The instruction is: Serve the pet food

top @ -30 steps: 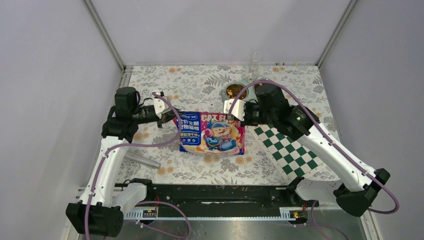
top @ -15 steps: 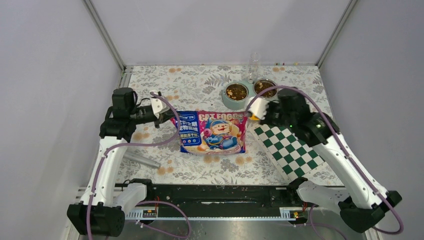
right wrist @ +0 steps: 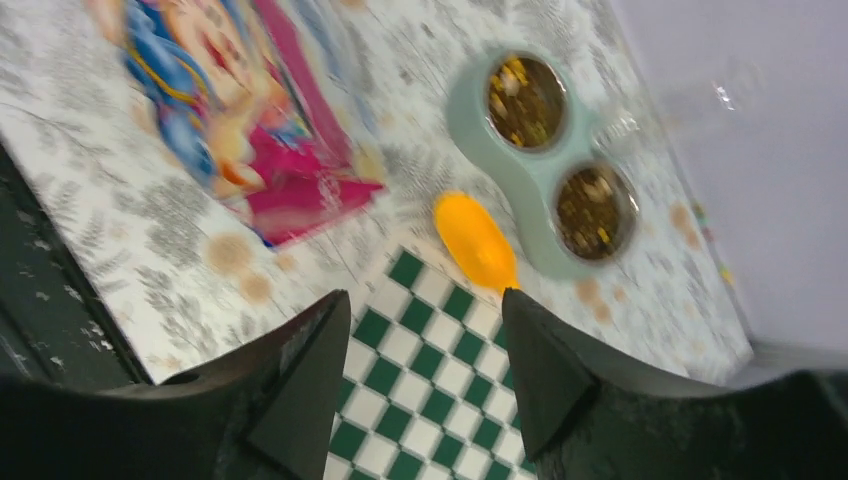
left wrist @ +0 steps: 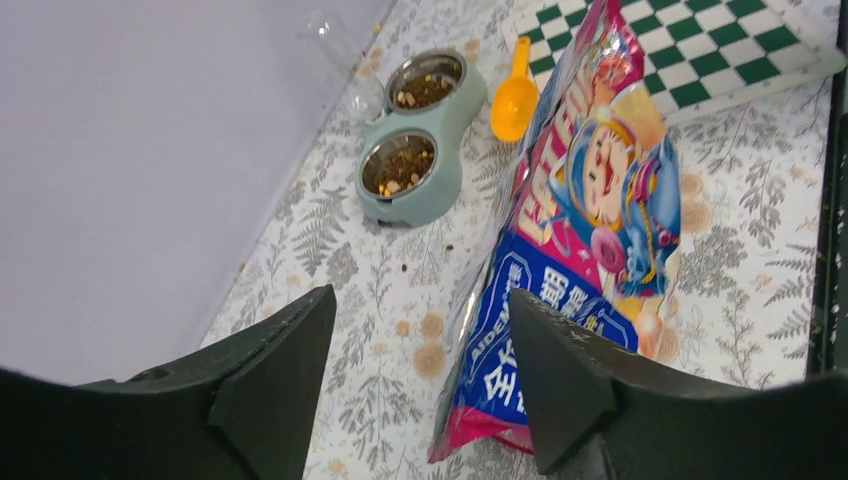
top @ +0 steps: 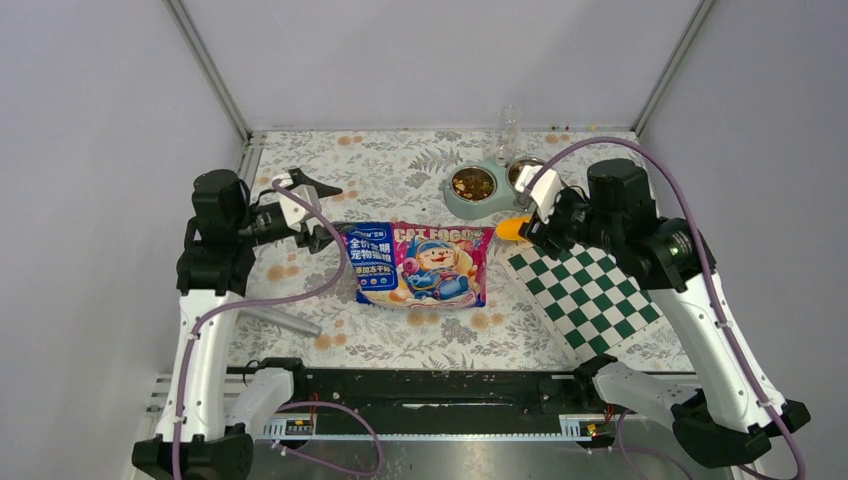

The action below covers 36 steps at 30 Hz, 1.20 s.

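The pet food (top: pixel 473 183) is brown kibble in the two steel cups of a mint double bowl (top: pixel 487 203), also seen as pet food (left wrist: pixel 399 164) and pet food (right wrist: pixel 524 90). The printed bag (top: pixel 420 265) stands upright in front of it, with loose kibble bits beside the bowl in the left wrist view. An orange scoop (top: pixel 511 228) lies free between the bag and the bowl. My left gripper (top: pixel 322 213) is open, just left of the bag's left edge (left wrist: pixel 500 330), holding nothing. My right gripper (top: pixel 528 222) hangs open above the scoop (right wrist: pixel 475 240), empty.
A green-and-white checkered mat (top: pixel 585 290) lies at the right front. A clear glass (top: pixel 508 125) stands behind the bowl near the back wall. A grey cylinder (top: pixel 280 320) lies at the left front. Walls enclose the flowered table on three sides.
Both grippers have opened. The left let go of the bag's edge and moved up. The right arm swung right and released the bag's top right edge.
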Tool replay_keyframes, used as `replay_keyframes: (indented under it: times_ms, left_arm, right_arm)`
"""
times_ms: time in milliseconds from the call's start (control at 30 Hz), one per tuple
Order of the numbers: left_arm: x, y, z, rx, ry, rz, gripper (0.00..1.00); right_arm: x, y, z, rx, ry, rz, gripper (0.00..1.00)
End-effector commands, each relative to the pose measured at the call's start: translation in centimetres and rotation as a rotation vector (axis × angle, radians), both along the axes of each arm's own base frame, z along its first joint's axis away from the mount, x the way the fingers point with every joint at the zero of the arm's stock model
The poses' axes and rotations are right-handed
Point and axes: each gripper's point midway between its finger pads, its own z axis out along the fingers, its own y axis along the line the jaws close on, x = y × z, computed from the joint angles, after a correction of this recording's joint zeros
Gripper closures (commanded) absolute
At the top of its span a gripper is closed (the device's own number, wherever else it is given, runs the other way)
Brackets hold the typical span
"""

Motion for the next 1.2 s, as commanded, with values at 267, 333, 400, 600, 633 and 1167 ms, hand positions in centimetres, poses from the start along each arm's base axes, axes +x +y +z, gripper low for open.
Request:
replay_keyframes:
  times_ms: [267,333,400,600,633,1167]
  left_arm:
    - [2.5,-0.1,8.7,-0.35,-0.012,0.297,0.32]
    - [3.2,0.6,9.7,-0.43,0.007,0.369,0.32]
    - [3.5,1.2,10.9,-0.524,0.021,0.412,0.33]
    - [3.9,2.4,13.1,-0.707,0.071,0.488,0.03]
    - [4.0,2.3,13.0,-0.676,0.08,0.492,0.01]
    - [0.9,-7.3,7.7,-0.372,0.288,0.08,0.04]
  right_arm:
    - [1.0,9.5,-0.4,0.26,0.146,0.339,0.34]
    - [1.4,10.0,-1.1,0.253,0.163,0.358,0.36]
    - [1.4,10.3,-1.7,0.248,0.177,0.377,0.37]
    - [1.2,11.3,-2.8,0.24,0.201,0.423,0.48]
    - [1.3,11.5,-2.9,0.235,0.195,0.422,0.52]
    - [2.1,12.2,-4.6,0.164,0.194,0.423,0.99]
